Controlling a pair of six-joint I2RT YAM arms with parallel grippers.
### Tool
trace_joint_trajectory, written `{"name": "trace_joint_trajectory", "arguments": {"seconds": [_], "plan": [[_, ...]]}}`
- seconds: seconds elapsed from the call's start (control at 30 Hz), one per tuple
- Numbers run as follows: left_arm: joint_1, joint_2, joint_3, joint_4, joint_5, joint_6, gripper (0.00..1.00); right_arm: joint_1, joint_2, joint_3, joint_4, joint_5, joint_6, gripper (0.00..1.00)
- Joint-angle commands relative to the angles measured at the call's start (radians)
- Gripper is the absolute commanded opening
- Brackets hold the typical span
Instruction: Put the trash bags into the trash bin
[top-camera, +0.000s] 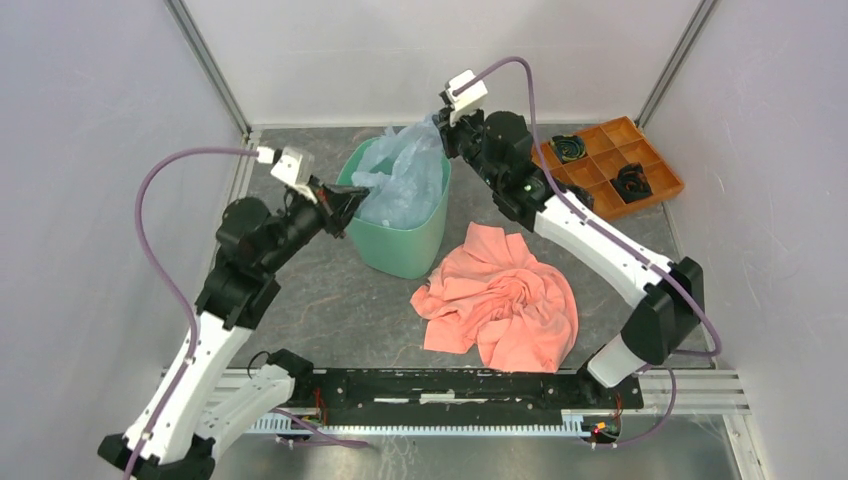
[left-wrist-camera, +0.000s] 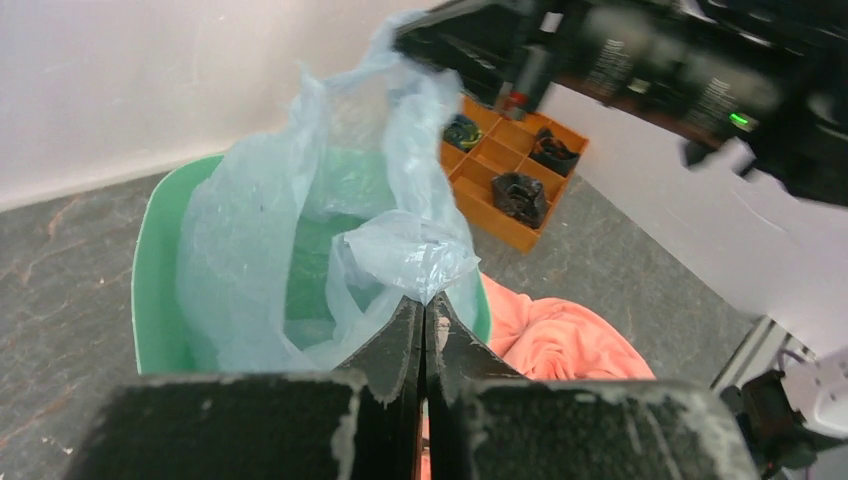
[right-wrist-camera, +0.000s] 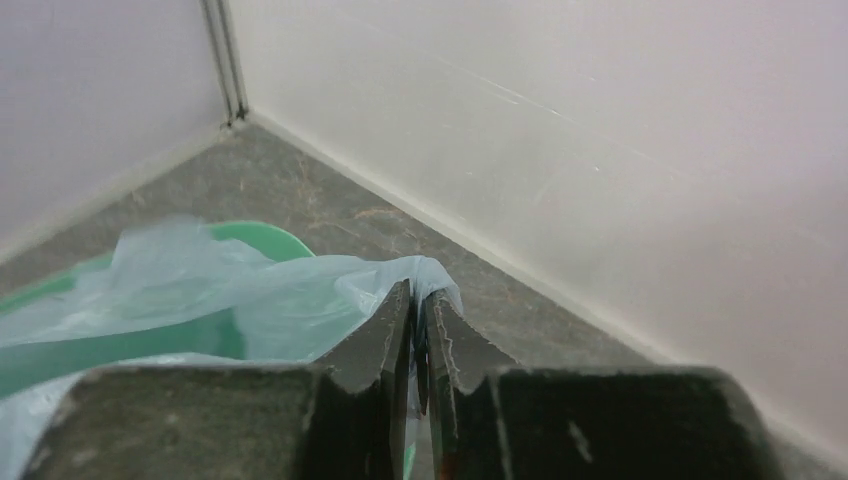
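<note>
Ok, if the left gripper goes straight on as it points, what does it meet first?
The trash bag it pinches, draped in the trash bin; the left gripper would push it inward. Beyond, probably the bin's far wall, depth unclear.

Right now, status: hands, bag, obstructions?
Left hand, right hand both shut on trash bag. Bag partly inside trash bin, top above rim. Pink cloth beside bin, not blocking.

I see the bag (top-camera: 405, 175), thin, pale blue, translucent, crumpled, mostly down inside the bin (top-camera: 402, 250), top bunched above its rim. Bin: mint-green, upright.
</note>
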Motion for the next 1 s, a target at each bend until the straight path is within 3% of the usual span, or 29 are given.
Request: {"name": "trace_joint_trajectory", "arguments": {"seconds": [0.0,0.2,0.4,0.6,0.8,0.97], "plan": [[-0.001,-0.078,-0.098,0.032,0.039,0.082,0.02,-0.037,0.046,0.085,-0.065,-0.32,-0.229,0.17],[-0.001,-0.157,-0.165,0.015,-0.125,0.111,0.02,-0.091,0.049,0.1,-0.242,-0.474,-0.372,0.17],[-0.002,-0.112,-0.079,-0.046,-0.587,-0.001,0.02,-0.126,-0.037,-0.011,-0.197,-0.478,-0.278,0.09],[-0.002,0.1,0.118,-0.089,-0.577,-0.052,0.02,-0.123,-0.153,-0.185,0.001,-0.744,-0.071,0.11],[0.0,0.148,0.182,0.0,-0.566,-0.038,0.02,-0.122,-0.214,-0.226,-0.017,-0.485,0.058,0.15],[0.0,0.128,0.18,0.046,-0.545,-0.046,0.02,-0.123,-0.238,-0.218,-0.122,-0.22,0.087,0.34]]}}
